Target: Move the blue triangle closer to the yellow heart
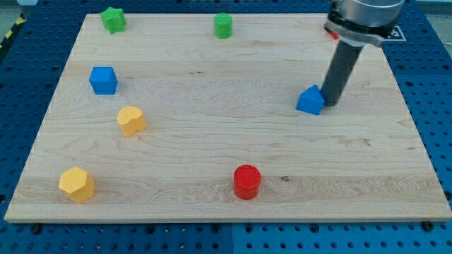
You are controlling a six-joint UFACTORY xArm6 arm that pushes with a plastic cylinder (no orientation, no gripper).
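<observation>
Touching the blue triangle (310, 100) from its right, my tip (329, 103) can shove it left toward the yellow heart (131, 121). No pincer exists here, only a rod.

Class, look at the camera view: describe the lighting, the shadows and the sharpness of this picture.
Camera view: even, soft lighting, no glare on the wooden board; only faint short shadows beside the red cylinder and blue triangle; blocks are sharp; my tip by the triangle's right side is slightly blurred.
</observation>
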